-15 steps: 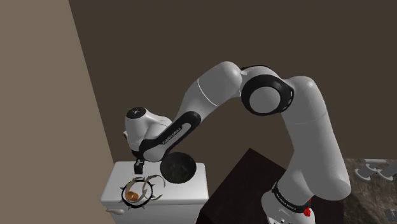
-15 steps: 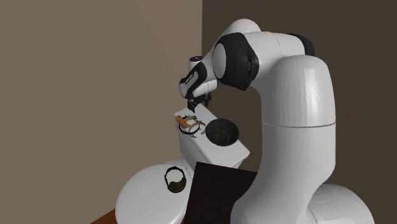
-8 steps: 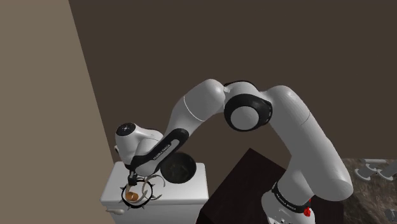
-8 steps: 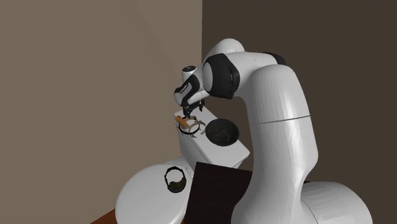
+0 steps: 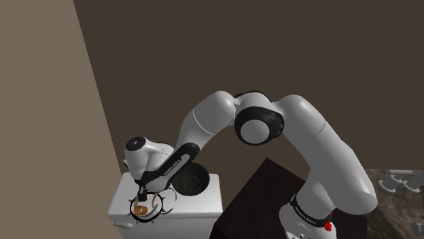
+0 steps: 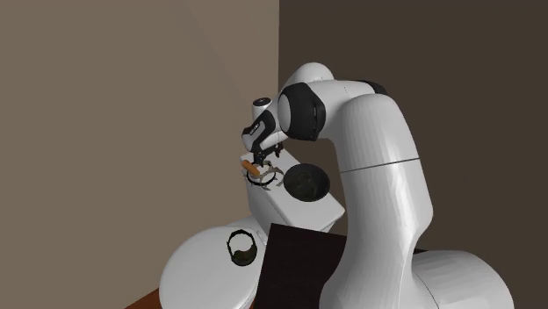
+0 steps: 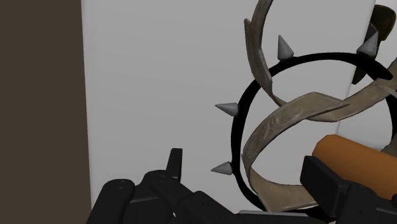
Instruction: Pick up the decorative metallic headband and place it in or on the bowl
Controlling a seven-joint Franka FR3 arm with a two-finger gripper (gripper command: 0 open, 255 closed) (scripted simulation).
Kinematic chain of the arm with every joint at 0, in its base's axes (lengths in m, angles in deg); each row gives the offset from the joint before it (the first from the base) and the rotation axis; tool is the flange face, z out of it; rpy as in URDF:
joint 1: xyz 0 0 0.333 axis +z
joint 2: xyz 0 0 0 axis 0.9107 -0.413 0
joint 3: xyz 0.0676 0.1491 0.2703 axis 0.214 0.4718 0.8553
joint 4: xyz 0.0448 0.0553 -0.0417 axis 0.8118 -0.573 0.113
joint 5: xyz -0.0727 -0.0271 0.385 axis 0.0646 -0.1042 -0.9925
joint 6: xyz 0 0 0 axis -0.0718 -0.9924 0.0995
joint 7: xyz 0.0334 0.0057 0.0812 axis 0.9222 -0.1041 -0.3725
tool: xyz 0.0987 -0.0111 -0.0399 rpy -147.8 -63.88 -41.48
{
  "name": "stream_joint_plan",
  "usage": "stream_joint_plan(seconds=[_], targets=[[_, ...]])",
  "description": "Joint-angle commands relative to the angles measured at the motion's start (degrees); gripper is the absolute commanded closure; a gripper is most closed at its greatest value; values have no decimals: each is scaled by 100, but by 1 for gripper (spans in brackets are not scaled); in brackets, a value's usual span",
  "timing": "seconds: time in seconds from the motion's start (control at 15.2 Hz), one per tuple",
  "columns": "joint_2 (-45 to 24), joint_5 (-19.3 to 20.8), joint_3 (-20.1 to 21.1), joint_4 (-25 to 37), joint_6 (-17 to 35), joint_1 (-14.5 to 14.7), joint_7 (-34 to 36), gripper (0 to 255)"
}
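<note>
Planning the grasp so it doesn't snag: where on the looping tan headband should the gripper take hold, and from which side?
Pinch the tan headband's loop nearest the gripper, coming down from above: its strip is thin and lies on the white tank top, so open jaws can straddle it. Probably steer clear of the orange cylinder.

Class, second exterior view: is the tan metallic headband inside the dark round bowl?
No, the tan metallic headband lies on the white tank beside the dark round bowl.
</note>
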Motion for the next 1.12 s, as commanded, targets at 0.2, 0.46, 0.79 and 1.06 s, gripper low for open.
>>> stream_joint_plan(seconds=[0.2, 0.46, 0.79, 1.06], targets=[[-3, 1, -1, 0, 5, 2, 2, 0], [-3, 1, -1, 0, 5, 2, 2, 255], [-3, 1, -1, 0, 4, 2, 2, 255], [201, -22, 33, -109, -92, -24, -19, 255]])
